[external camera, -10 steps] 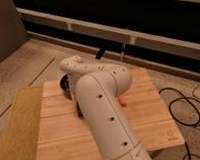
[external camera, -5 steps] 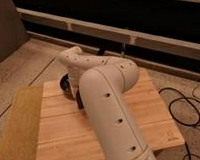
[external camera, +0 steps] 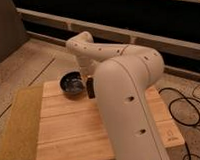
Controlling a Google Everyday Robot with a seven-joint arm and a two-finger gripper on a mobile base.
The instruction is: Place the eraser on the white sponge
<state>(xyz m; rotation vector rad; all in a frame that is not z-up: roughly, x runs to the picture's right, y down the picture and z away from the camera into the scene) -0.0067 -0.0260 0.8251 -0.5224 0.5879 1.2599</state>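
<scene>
**Q:** Where is the gripper?
**A:** The gripper (external camera: 90, 88) is left of centre in the frame, raised over the far part of the wooden table (external camera: 70, 131). Only a dark upright portion shows past the white arm (external camera: 129, 93).

**Q:** What state is it in?
**A:** I cannot tell. The arm hides most of it, so whether it is wide, narrow or holding something is not visible.

**Q:** What is the nearest object?
**A:** A round black bowl (external camera: 72, 84) sits just left of the gripper, near the table's far left corner (whether the two touch cannot be told).

**Q:** Where are the eraser and the white sponge?
**A:** Neither can be located. The arm covers the centre and right of the table top.

**Q:** What lies around the table?
**A:** An olive-yellow mat (external camera: 18, 123) lies along the table's left edge, at the lower left of the frame. Black cables (external camera: 187, 108) lie on the speckled floor at the right edge.
</scene>
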